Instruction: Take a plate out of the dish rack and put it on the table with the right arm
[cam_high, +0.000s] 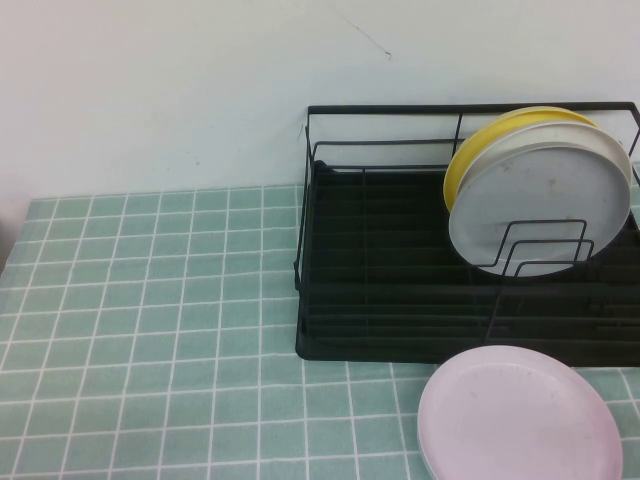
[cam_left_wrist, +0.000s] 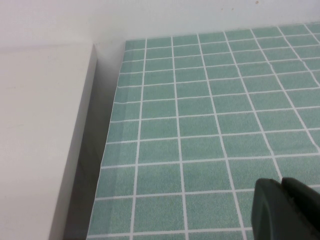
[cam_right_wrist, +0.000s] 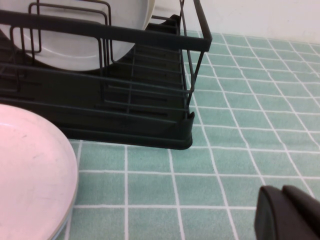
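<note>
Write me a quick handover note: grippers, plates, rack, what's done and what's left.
Left gripper: off over bare table, holding nothing.
Right gripper: raised over the tiles beside the dish rack, holding nothing.
Pink plate: flat on the table in front of the rack.
Grey-white plate and yellow plate: upright in the rack.
Done: plate out and placed. Left: nothing visible.

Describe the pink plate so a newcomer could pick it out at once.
Find the black dish rack on the green tiled table. Just in front of it, lying flat on the tiles, is the pink plate. Unlike the grey-white plate and yellow plate standing upright in the rack, it is outside.
</note>
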